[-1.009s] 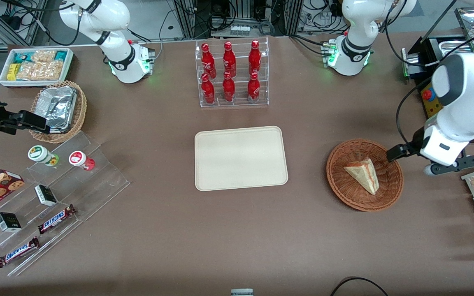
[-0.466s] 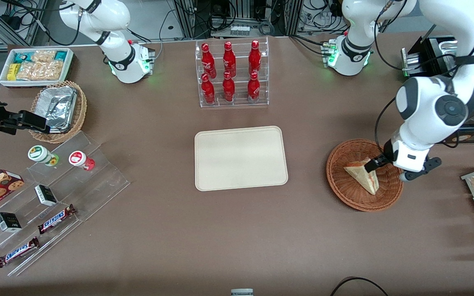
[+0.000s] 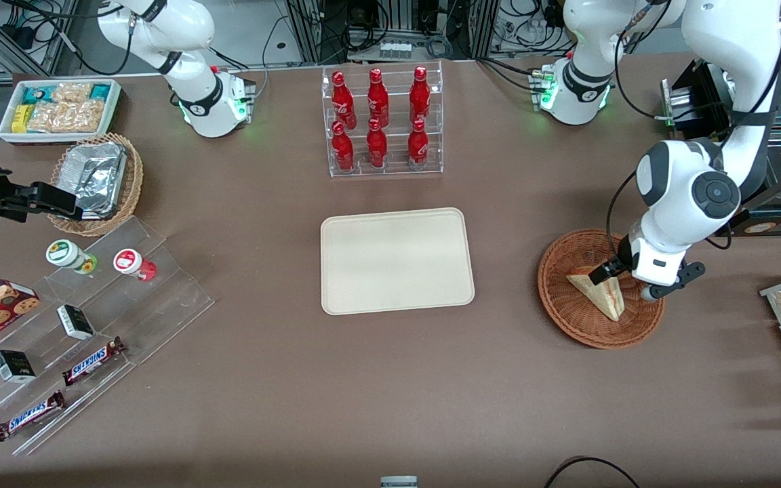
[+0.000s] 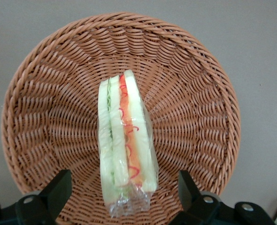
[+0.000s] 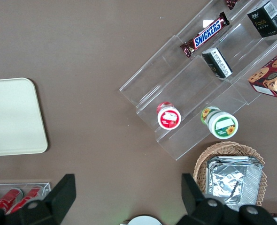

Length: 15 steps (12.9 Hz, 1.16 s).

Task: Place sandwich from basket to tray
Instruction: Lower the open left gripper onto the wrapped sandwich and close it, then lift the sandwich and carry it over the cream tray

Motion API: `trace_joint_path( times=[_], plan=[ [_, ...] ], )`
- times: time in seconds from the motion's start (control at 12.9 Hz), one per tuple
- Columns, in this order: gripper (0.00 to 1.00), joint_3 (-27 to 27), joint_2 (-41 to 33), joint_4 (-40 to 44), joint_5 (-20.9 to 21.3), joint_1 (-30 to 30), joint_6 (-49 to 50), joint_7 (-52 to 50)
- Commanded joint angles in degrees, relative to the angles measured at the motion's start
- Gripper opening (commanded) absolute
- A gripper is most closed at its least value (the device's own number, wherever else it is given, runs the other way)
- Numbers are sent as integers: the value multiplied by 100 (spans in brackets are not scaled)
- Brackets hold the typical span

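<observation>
- Lowered since a second ago, the gripper [image 3: 599, 272] is poised over the sandwich [image 3: 599, 295], in the basket [image 3: 567, 318] at centre right.
- Fingers [image 4: 58, 187] are spread, flanking the wedge's long axis.
- Tray [image 3: 397, 261] is unfilled.

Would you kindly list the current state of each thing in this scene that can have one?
sandwich: wrapped in clear film, standing on edge in the basket, not gripped.
basket: upright, holding only the sandwich.
tray: bare, flat on the table.
gripper: open, fingers straddling the sandwich's end.
cola bottles: upright in their rack.
</observation>
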<state>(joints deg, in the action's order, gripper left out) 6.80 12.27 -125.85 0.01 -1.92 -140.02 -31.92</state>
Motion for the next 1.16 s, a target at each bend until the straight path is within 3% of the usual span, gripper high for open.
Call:
trace_joint_path(
  times=[0.0, 0.47, 0.7, 0.85, 1.09],
  plan=[
    [100, 6, 214, -27, 8, 16, -323, -148],
    [97, 14, 505, -53, 8, 16, -605, -148],
    [39, 32, 470, -80, 16, 16, -561, -253],
    [15, 110, 400, -97, 17, 7, -518, -280],
    [13, 137, 172, -45, 25, 16, -211, -280]
  ],
)
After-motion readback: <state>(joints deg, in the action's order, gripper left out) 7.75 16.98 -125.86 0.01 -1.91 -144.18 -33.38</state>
